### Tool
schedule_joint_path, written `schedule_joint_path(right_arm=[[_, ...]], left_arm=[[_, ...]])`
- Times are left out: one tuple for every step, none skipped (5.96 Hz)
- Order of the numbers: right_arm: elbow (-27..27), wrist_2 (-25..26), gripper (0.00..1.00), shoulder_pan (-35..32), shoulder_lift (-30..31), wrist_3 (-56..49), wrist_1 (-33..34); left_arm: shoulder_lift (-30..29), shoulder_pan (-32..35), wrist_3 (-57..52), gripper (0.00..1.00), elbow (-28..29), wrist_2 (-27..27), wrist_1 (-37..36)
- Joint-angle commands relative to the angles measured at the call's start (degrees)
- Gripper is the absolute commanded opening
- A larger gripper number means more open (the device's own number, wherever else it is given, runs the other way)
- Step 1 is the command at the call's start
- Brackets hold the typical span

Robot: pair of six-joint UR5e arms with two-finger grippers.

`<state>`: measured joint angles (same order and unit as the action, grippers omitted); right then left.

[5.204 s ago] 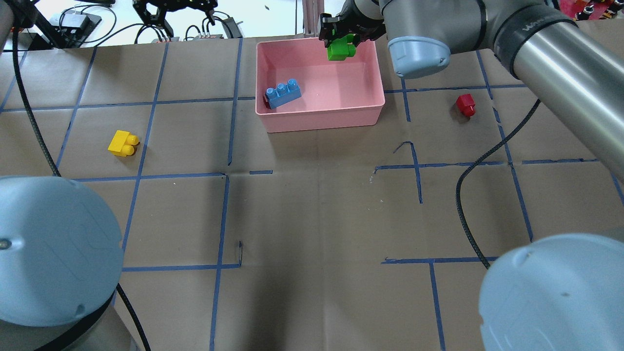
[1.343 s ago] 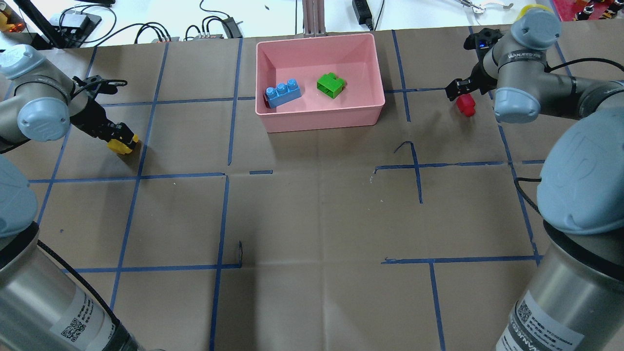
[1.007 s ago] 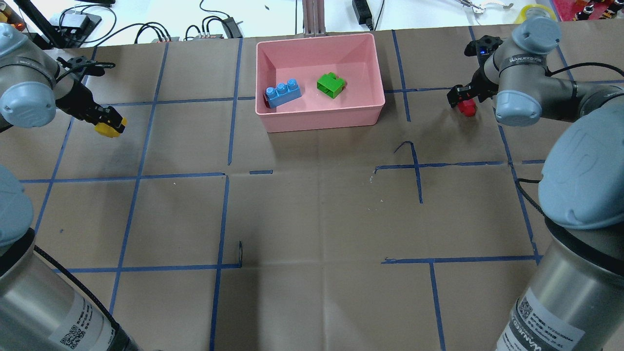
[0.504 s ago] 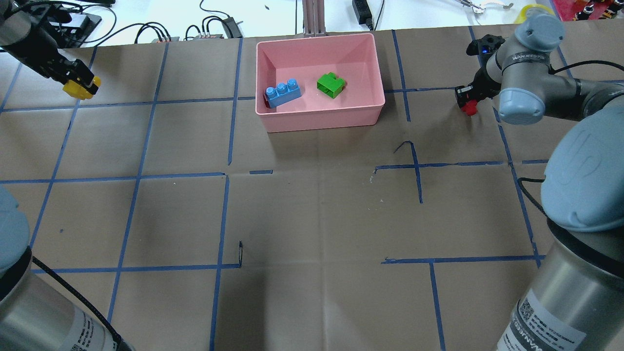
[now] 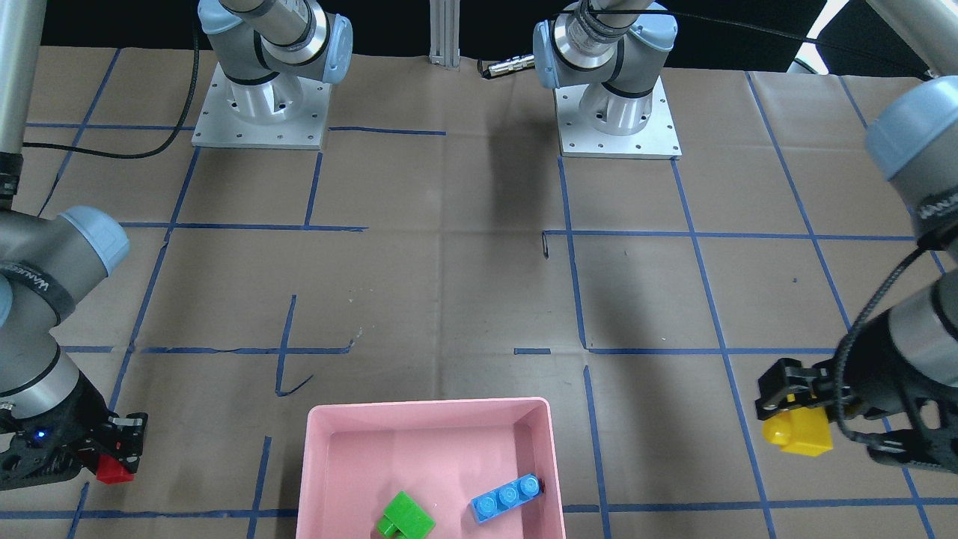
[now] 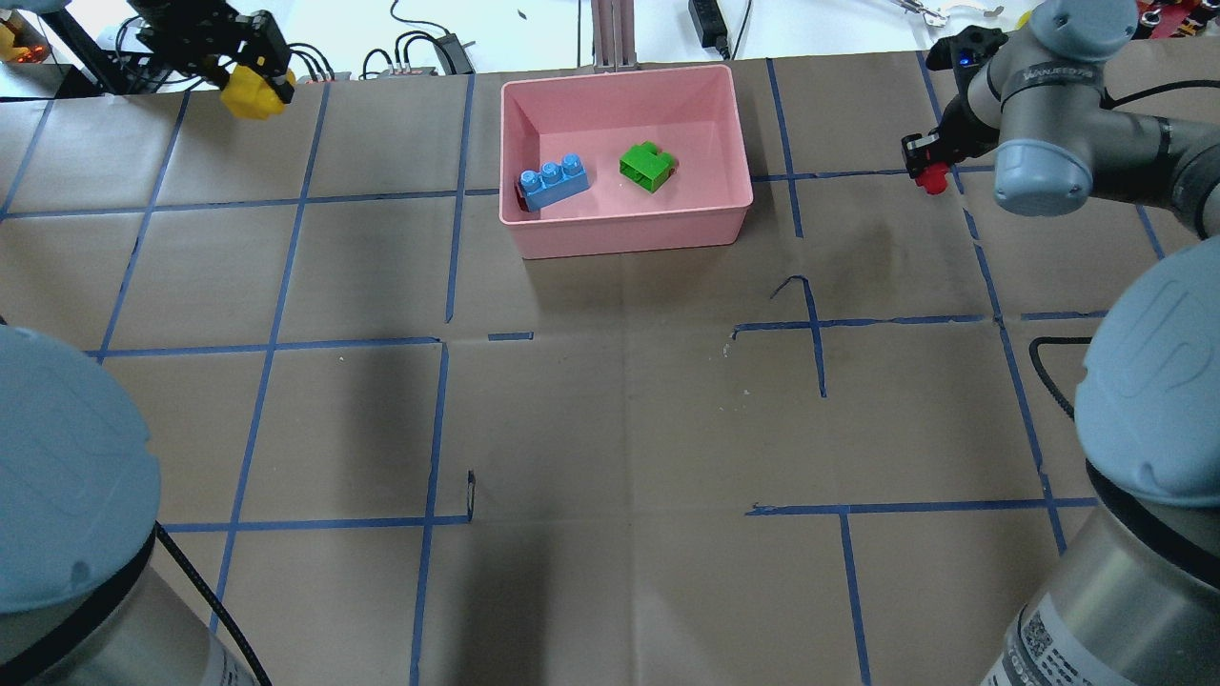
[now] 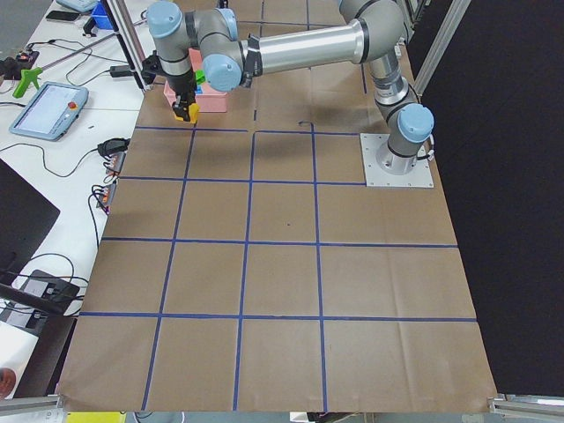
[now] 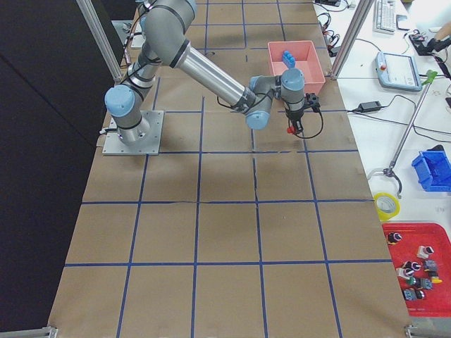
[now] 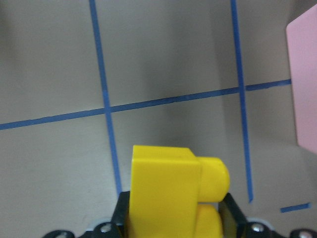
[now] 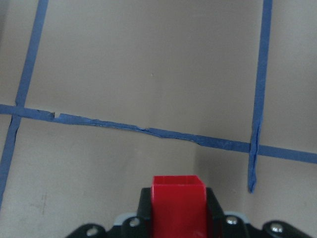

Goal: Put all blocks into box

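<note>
The pink box (image 6: 629, 229) stands at the far middle of the table, at the near middle in the front view (image 5: 322, 479). In it lie the blue brick (image 6: 553, 181) and the green brick (image 6: 648, 167). My left gripper (image 6: 250, 81) is shut on the yellow brick (image 6: 254, 93) and holds it in the air, far left of the box; the left wrist view shows the brick (image 9: 171, 193) between the jaws. My right gripper (image 6: 926, 167) is shut on the red brick (image 6: 931, 178), lifted right of the box; it fills the bottom of the right wrist view (image 10: 177, 206).
Brown paper with blue tape lines covers the table (image 6: 610, 410). Cables and power bricks (image 6: 410, 52) lie beyond the far edge. An aluminium post (image 6: 610, 33) stands just behind the box. The arm bases (image 5: 617, 112) are bolted at the robot's side.
My left gripper has risen and moved right toward the box with the yellow brick. My right gripper has lifted the red brick off the table and moved it slightly away.
</note>
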<state>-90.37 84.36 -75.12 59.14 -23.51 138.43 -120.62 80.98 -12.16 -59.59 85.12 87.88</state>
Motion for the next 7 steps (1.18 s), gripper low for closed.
schedule_joint_path(right_arm=[[-0.3,0.1,0.02,-0.6,4.3,-0.1,-5.5],[-0.6,0.4,0.03,-1.7,7.2,-0.8,-8.4],[-0.6,3.4,0.03,-2.2,11.8,-0.4,-13.8],[0.2,3.9,0.03,-4.4,15.8,1.8,-20.7],[0.2,6.0,0.03,-8.9,17.4,6.7,-21.3],[0.4,6.5,0.03,-13.8,17.5,15.9,-21.1],[0.4,7.3,0.04,-17.7,17.6,22.6,-20.9]], left_arm=[[-3.5,9.6,19.2,0.1,1.1,-1.7,-3.9],[-5.4,13.1,28.9,0.1,1.0,-4.9,-7.7],[-8.8,15.8,33.1,0.1,1.0,-4.9,-11.2],[-12.8,17.7,37.3,0.1,0.9,-4.5,-17.4],[-14.8,18.2,38.4,0.17,0.8,-4.3,-20.0],[-14.6,18.2,39.5,0.44,0.6,-4.2,-20.0],[-14.4,18.4,40.4,0.95,0.6,-3.0,-20.4]])
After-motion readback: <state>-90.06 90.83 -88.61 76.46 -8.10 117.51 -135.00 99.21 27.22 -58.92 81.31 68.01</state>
